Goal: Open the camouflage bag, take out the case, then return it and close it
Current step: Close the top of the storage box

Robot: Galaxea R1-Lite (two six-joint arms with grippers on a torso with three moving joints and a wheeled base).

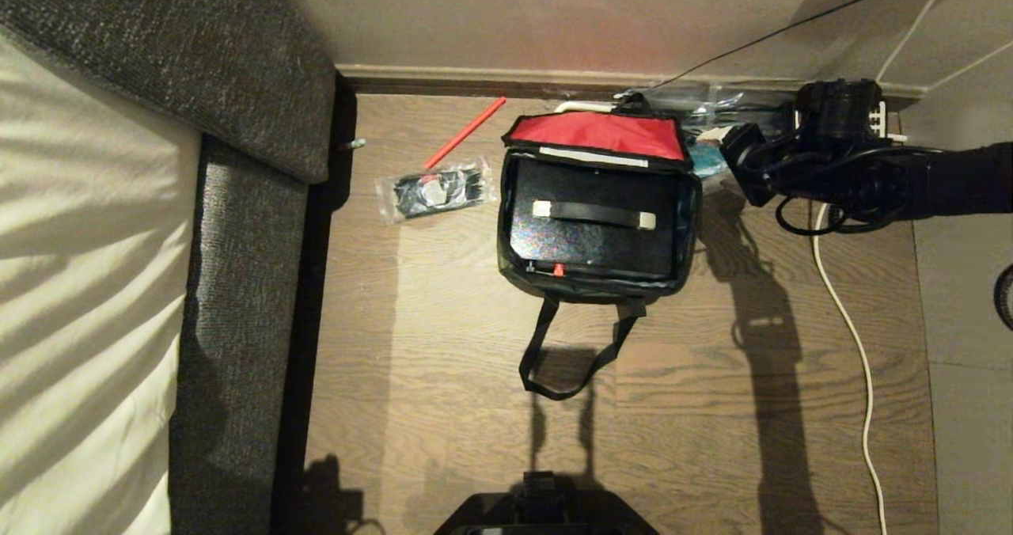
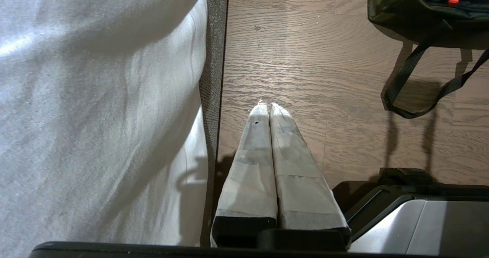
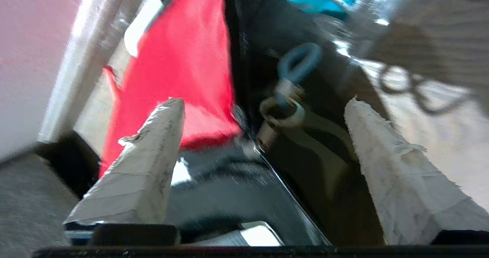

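strap loop (image 1: 566, 361) nearest, then camo bag (image 1: 598, 282) flap open, case (image 1: 593, 230) inside. right gripper (image 3: 263, 109) spread wide, empty, at bag's far right corner. left gripper (image 2: 269, 109) closed, parked.

My right gripper (image 1: 732, 159) hides part of the clutter along the floor's far edge; its fingertips are indistinguishable in the head view. The right wrist view is blurred: the camouflage bag (image 3: 179, 71) shows red lining and black fabric. The left wrist view crops the bag's upper part.
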